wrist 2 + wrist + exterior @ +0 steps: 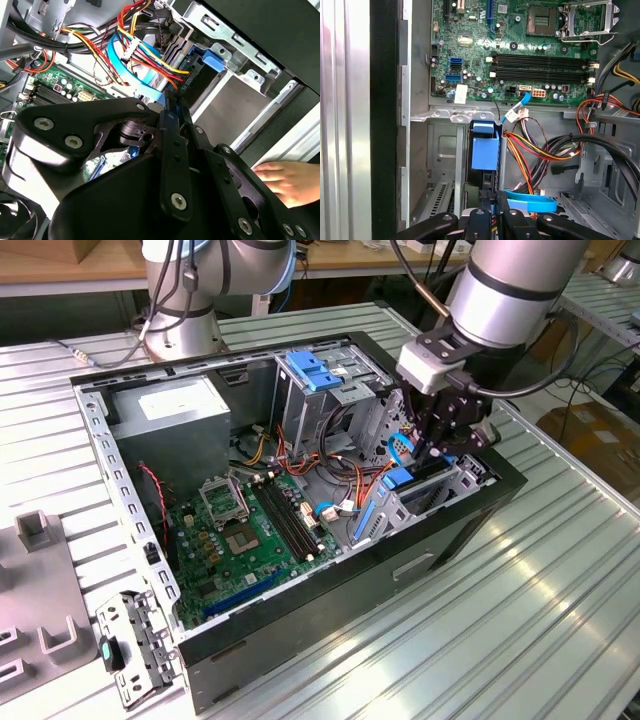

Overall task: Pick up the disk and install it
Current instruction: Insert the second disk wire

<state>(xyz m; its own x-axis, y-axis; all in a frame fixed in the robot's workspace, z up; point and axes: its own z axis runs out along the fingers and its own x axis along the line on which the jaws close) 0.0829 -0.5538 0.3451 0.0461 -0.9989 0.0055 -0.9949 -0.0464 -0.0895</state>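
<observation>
1. A ribbed metal desk point(560, 570) is seen carrying an open computer case point(440, 540), with workshop benches behind it.
2. Inside the case, a green motherboard point(250, 540), a grey power-supply box point(180, 410) and bundled coloured cables point(530, 150) are visible.
3. The tool point(440, 445) is lowered into the drive cage point(440, 490) at the case's front corner, on the exterior view's right.
4. The disk point(484, 152) is seen standing edge-on in the cage slot, its blue rail uppermost, directly ahead of the fingertips in the first wrist view.
5. The fingers appear nearly closed, short of the disk's edge.
6. The disk is judged rigid, fairly heavy and shock-sensitive; its smooth metal faces may slip, so the narrow edges by the rails are the better hold.
7. A person's hand point(290, 182) rests near the case wall in the second wrist view.
</observation>
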